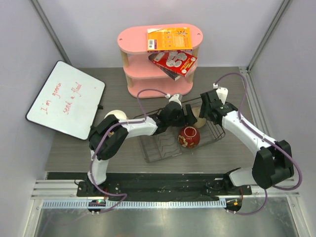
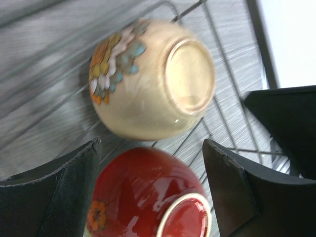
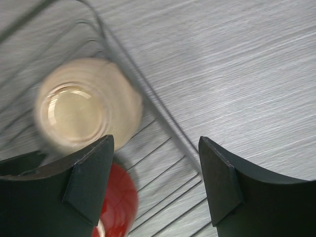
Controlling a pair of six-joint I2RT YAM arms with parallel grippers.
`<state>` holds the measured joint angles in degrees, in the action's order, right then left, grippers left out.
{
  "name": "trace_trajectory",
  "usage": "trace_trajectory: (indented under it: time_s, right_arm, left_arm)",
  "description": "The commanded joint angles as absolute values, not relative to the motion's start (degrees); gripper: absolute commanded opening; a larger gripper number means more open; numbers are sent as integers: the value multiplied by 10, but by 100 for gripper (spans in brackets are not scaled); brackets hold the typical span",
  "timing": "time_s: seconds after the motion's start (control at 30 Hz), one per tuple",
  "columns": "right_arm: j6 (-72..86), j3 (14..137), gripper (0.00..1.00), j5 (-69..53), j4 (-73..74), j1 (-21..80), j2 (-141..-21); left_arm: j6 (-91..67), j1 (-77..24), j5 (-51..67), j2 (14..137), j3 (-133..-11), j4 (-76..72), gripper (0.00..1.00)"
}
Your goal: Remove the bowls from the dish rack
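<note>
Left gripper [image 1: 188,115], top view: jaws wide, nothing held, over the dish rack [image 1: 158,148], which sits mid-counter [image 1: 64,153], nearer the front edge. Right gripper [image 1: 206,109] also wide & empty, at the rack's far right corner. Beige bowl [image 1: 200,120] lies btwn the two. Dark red bowl [image 1: 188,137] is just in front of it, both inside the rack. White bowl [image 1: 114,116] is already out, on the counter toward the left edge.

Left wrist view: fingers [image 2: 69,192] sit behind the red bowl, foot ring up; the beige one is right beside it. Best move, imo: move in, close on the beige bowl's sides, lift w/o nudging the red.

Right wrist view: the gap hangs over rack wire, w/ the beige bowl off to one side, blurred. Probably should re-centre over it before closing, fingertips [image 3: 89,177] clear of the wire rim.
</note>
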<state>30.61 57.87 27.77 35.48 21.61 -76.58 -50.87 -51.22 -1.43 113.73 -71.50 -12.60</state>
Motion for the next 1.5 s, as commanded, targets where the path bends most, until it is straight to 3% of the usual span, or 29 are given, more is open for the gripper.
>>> trace_trajectory:
  time_s: [0.0, 0.53, 0.9, 1.27, 1.47]
  right_arm:
    - [301, 583, 75, 294, 343, 214, -808]
    - [286, 537, 74, 275, 325, 214, -820]
    - [287, 599, 74, 282, 340, 214, -776]
    - [272, 591, 75, 275, 309, 214, -874]
    - [277, 569, 70, 244, 310, 214, -880]
  left_arm:
    - [-498, -501, -20, 1140, -757, -119, 84]
    - [-529, -483, -21, 1190, -808, -44, 84]
    - [-543, -487, -62, 1195, -808, -4, 84]
    - [-549, -494, -86, 1211, -809, 20, 83]
    - [-541, -497, -130, 1225, -829, 85, 84]
